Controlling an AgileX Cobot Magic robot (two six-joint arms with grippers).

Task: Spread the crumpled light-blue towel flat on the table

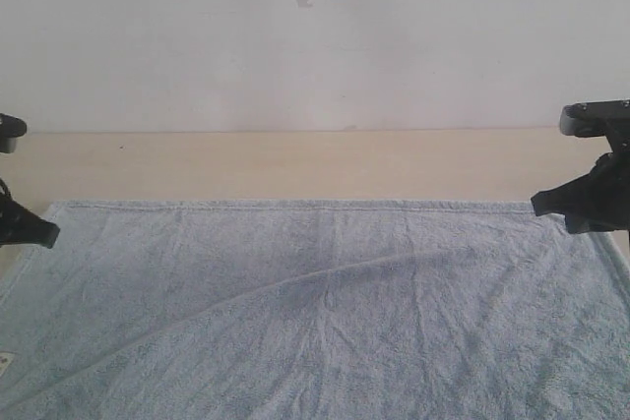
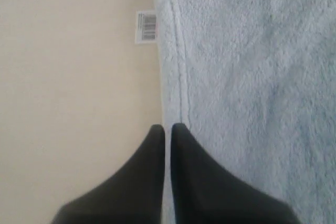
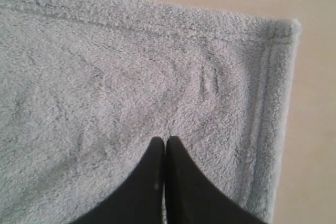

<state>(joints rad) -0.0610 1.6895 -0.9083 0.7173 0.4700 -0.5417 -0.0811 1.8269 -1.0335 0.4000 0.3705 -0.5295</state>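
The light-blue towel (image 1: pixel 315 312) lies spread over the beige table (image 1: pixel 295 164), its far hem straight, with one long shallow crease running from the lower left up toward the middle right. My left gripper (image 1: pixel 49 235) is at the towel's left side. In the left wrist view it (image 2: pixel 168 128) is shut and empty, over the hemmed edge of the towel (image 2: pixel 252 77), beside bare table (image 2: pixel 68 103). My right gripper (image 1: pixel 536 204) is shut and empty too, and hovers (image 3: pixel 166 140) over the towel (image 3: pixel 131 77) close to its far right corner.
A white barcode label (image 2: pixel 146 26) sticks out from the towel's left edge onto the table. A strip of bare tabletop runs behind the towel up to the white-grey wall (image 1: pixel 315 36). Bare table (image 3: pixel 315 129) shows past the right corner.
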